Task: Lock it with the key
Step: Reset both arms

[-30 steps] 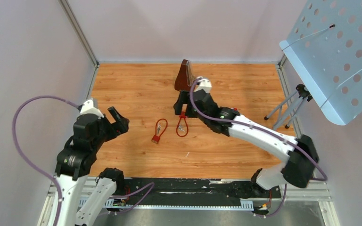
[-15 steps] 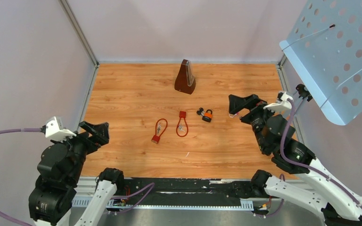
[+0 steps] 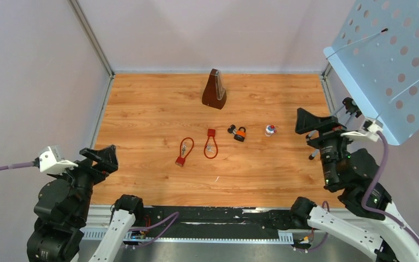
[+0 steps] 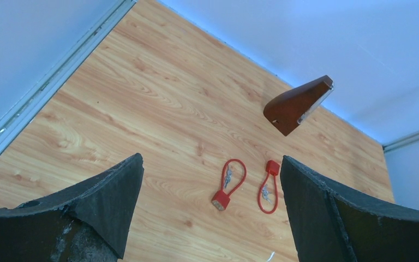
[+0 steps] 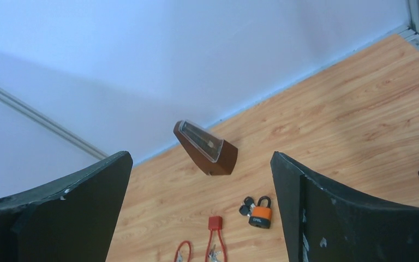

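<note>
An orange padlock (image 3: pixel 241 134) with black-headed keys (image 3: pixel 231 129) lies on the wooden table, right of centre; it also shows in the right wrist view (image 5: pixel 261 215). Two red cable locks (image 3: pixel 184 151) (image 3: pixel 211 143) with small keys lie left of it, and both show in the left wrist view (image 4: pixel 228 183) (image 4: pixel 267 186). My left gripper (image 3: pixel 99 153) is open and empty, raised near the front left corner. My right gripper (image 3: pixel 309 121) is open and empty, raised at the right edge. Neither touches a lock.
A brown metronome (image 3: pixel 214 88) stands at the back centre. A small capped white item (image 3: pixel 270 130) lies right of the padlock. A grey tripod (image 3: pixel 330 125) with a perforated blue panel (image 3: pixel 393 60) stands at the right edge. Walls close the back and left.
My right arm has pulled back from the table's middle to the right edge, uncovering the orange padlock and the small white item. My left arm has drawn back toward the front left corner.
</note>
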Robot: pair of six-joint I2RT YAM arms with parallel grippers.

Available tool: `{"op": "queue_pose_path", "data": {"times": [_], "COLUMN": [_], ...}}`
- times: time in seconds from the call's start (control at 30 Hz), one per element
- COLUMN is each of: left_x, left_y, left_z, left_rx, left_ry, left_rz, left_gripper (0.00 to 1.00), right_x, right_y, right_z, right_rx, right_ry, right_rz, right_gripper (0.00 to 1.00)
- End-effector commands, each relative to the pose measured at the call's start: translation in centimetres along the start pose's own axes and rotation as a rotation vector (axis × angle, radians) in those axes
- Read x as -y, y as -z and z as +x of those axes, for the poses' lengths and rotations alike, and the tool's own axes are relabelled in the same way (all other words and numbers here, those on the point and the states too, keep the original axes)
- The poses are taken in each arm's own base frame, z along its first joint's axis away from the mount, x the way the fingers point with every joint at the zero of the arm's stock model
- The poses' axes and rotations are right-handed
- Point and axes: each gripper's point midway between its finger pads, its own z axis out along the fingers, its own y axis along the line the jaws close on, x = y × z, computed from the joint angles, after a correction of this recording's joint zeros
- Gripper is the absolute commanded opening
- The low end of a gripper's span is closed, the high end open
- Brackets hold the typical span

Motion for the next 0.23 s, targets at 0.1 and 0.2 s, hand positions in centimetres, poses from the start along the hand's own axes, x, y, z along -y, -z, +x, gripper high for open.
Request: {"op": "queue_pose_path", "data": {"times": [0.1,0.2], "left_x": [-0.28,-0.08], "left_y": [0.7,0.77], "left_z": [-1.29,-1.51], "left_rx": [0.052,0.058], "left_ry": [0.006,-0.015], "left_rz": [-0.009,0.004], "left_gripper": [1.0,1.0], "right_x": [1.65,1.82], "right_y": [1.62,1.68], "right_z": [-4.31,-3.78], "right_rx": [0.1,0.094], "right_ry": [-0.067,-0.087], "right_rz": [0.026,0.022], "right_gripper": [1.0,1.0]}}
